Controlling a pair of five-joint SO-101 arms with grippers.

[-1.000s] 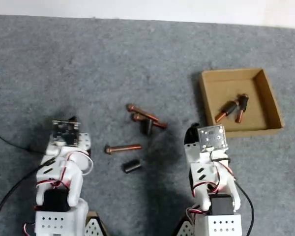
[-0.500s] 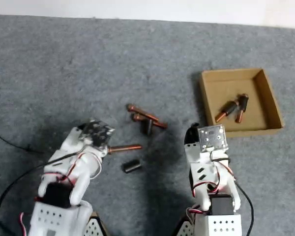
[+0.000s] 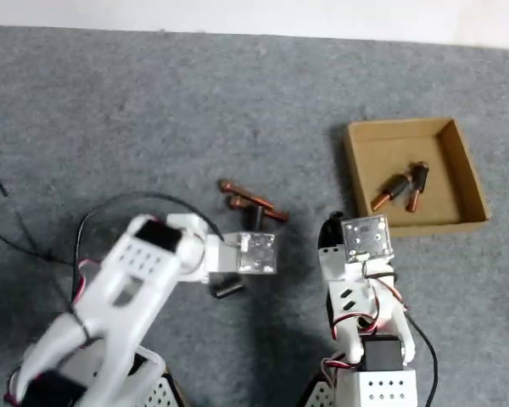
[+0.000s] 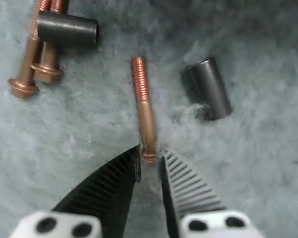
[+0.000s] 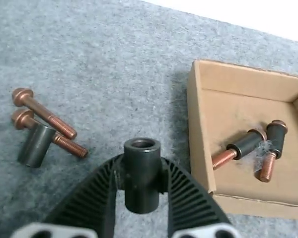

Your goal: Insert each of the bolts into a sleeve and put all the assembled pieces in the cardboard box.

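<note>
A copper bolt (image 4: 144,104) lies on the grey carpet. My left gripper (image 4: 150,157) is open by a narrow gap, with one fingertip on each side of the bolt's head. A loose black sleeve (image 4: 207,89) (image 3: 227,287) lies beside that bolt. The left arm's wrist block (image 3: 256,253) hangs over this spot. My right gripper (image 5: 141,196) is shut on an upright black sleeve (image 5: 141,171), left of the cardboard box (image 3: 349,170). Two assembled pieces (image 3: 392,191) (image 3: 417,185) lie in the box.
Two more bolts (image 3: 246,195) lie side by side mid-table with another sleeve (image 3: 254,219) against them, close ahead of the left arm. A black cable (image 3: 8,212) trails at the left. The carpet beyond the bolts and box is bare.
The left arm swung a little to the right, over the loose bolt, which it now covers in the high view. The right arm kept still.
</note>
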